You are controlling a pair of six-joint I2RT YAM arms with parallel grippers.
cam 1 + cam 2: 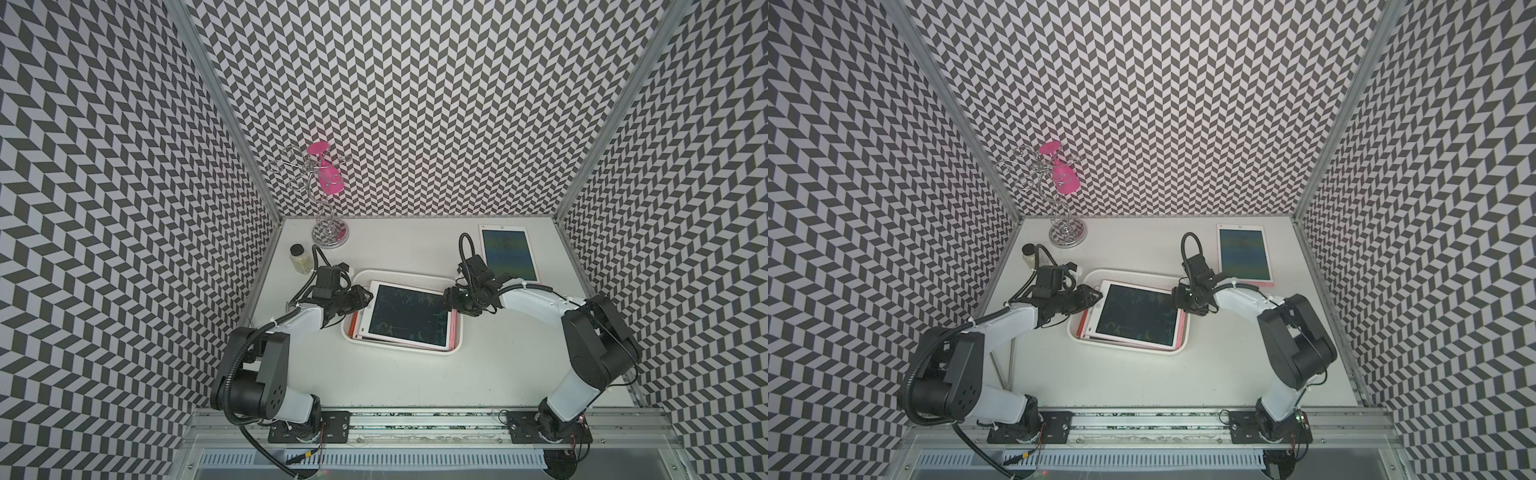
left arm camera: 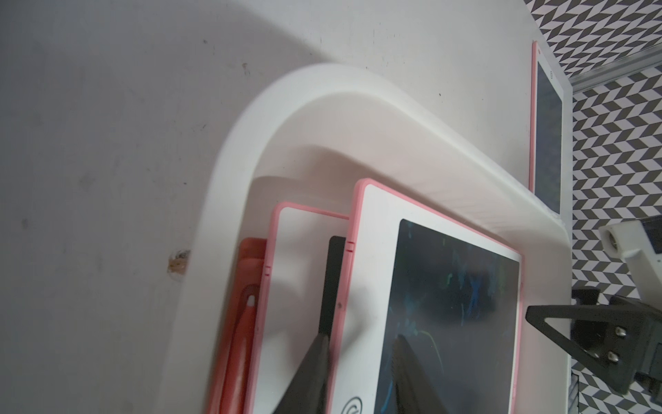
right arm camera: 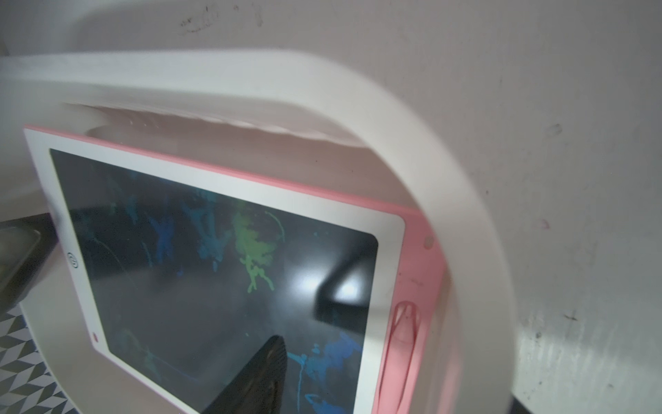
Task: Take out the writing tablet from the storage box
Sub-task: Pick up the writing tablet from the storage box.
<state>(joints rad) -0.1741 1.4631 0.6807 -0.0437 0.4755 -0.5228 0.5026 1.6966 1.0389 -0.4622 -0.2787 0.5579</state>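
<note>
A: How do the jaws stand?

B: The left gripper (image 1: 365,297) has its jaws around the left short edge of the top tablet (image 1: 409,318). One finger (image 2: 311,369) is beside the pink frame and one is over the screen. Whether they really pinch, I cannot tell. The right gripper (image 1: 449,301) shows one finger (image 3: 258,376) over the screen at the right edge. The other is hidden, so there too I cannot tell.

A: And the tablet?

B: In the box (image 1: 399,274), uppermost, a little skew.

A: What can go wrong?

B: I think a shallow bite may slip, because the frame is thin and smooth and the screen is glossy. An uneven lift could twist it loose. The finger beside the frame may drag the lower tablet (image 2: 297,251), or hook the flared rim of the box.

A: Materials?

B: The tablets are rigid flat slabs with a white face, a pink rim and a dark shiny screen with coloured scribbles. The box is matte white plastic with rounded corners.
</note>
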